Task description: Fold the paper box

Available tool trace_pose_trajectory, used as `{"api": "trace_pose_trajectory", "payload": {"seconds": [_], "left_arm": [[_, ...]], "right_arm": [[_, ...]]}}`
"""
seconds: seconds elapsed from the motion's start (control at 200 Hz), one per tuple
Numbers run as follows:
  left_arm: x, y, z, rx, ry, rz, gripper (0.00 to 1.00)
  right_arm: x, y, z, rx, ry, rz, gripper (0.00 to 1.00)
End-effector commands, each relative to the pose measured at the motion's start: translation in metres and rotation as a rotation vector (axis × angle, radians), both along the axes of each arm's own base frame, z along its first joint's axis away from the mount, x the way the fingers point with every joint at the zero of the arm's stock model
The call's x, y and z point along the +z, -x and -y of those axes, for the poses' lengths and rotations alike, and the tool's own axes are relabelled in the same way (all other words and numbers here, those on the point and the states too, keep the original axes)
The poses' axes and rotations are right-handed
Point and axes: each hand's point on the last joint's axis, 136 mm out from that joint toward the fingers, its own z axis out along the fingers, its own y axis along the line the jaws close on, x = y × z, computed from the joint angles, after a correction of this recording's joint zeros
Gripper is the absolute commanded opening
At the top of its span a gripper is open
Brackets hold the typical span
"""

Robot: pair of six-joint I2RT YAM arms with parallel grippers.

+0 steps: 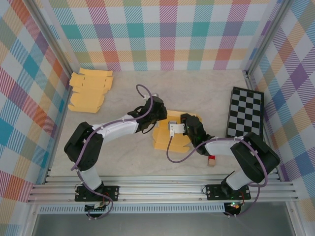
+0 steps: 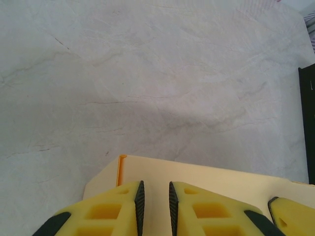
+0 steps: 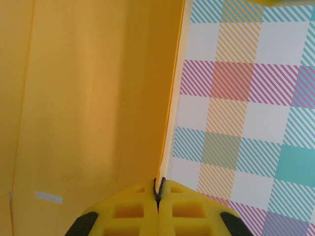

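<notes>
Right hand (image 3: pixel 158 194) pinches the box (image 3: pixel 93 98) wall's edge — clenched. Left hand (image 2: pixel 155 204) hangs over a flap, jaws narrowly apart.

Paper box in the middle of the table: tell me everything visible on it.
The paper box is thin yellow-orange card, partly folded, lying on the table. The right gripper has its jaws shut on the edge of one raised panel. The left gripper sits over a paler flap with a creased orange edge, jaws narrowly apart; whether it grips is unclear.
</notes>
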Motion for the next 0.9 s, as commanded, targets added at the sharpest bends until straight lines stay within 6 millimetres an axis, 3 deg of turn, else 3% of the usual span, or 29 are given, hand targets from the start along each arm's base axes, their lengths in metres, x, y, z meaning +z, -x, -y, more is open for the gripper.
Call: {"api": "trace_pose_trajectory", "payload": {"seconds": [0.0, 0.12, 0.195, 0.31, 0.455, 0.555, 0.895], "left_arm": [[0.012, 0.009, -0.005, -0.043, -0.093, -0.015, 0.28], [0.061, 0.003, -0.013, -0.084, -0.139, 0.078, 0.35], [0.064, 0.011, -0.032, -0.101, -0.202, 0.076, 0.36], [0.037, 0.030, -0.059, -0.142, -0.273, 0.065, 0.38], [-0.003, 0.048, -0.056, -0.258, -0.284, 0.113, 0.46], [-0.020, 0.046, -0.053, -0.275, -0.306, 0.168, 0.47], [-0.031, 0.025, -0.022, -0.368, -0.336, 0.294, 0.47]], "right_arm": [[-0.050, 0.022, 0.003, 0.044, 0.096, -0.154, 0.00], [-0.050, 0.022, 0.004, 0.042, 0.097, -0.153, 0.00], [-0.050, 0.022, 0.004, 0.040, 0.098, -0.156, 0.00], [-0.048, 0.022, 0.004, 0.039, 0.092, -0.152, 0.00], [-0.047, 0.021, 0.003, 0.033, 0.084, -0.156, 0.00], [-0.050, 0.021, 0.004, 0.032, 0.088, -0.164, 0.00], [-0.049, 0.022, 0.005, 0.031, 0.089, -0.171, 0.00]]}}
